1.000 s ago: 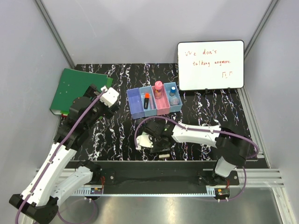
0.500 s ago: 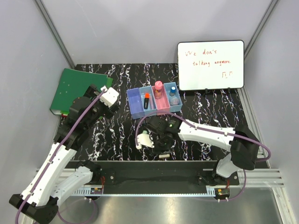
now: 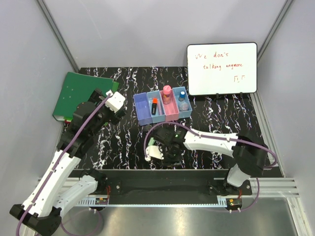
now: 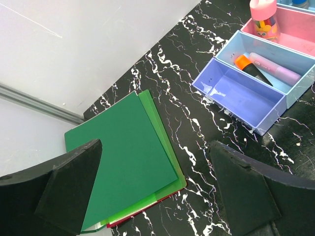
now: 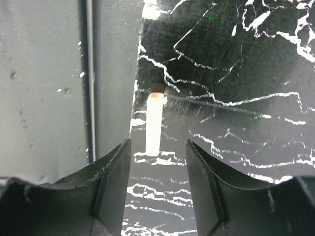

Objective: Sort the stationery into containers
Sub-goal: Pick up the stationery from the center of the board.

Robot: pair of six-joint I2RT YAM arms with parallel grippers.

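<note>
The containers (image 3: 162,109) are a row of joined bins at mid-table. An orange-capped marker (image 4: 247,66) and a pink highlighter (image 4: 275,72) lie in the second bin. A pink-capped tube (image 3: 167,92) stands in the pink bin, and a blue-capped bottle (image 3: 182,96) in the rightmost one. The end blue bin (image 4: 239,96) holds nothing. A beige eraser (image 5: 155,123) lies by the table's front edge. My right gripper (image 5: 157,145) is open over it, its tips on either side of the eraser's near end. My left gripper (image 4: 155,144) hangs wide open and holds nothing.
A green binder (image 3: 81,93) lies at the back left, below my left gripper (image 3: 115,104). A whiteboard (image 3: 221,69) with orange writing stands at the back right. A grey metal rail (image 5: 49,83) runs along the table's front edge beside the eraser.
My right gripper has moved toward the front edge and turned, and now covers the eraser in the top view. The left arm has not moved.
</note>
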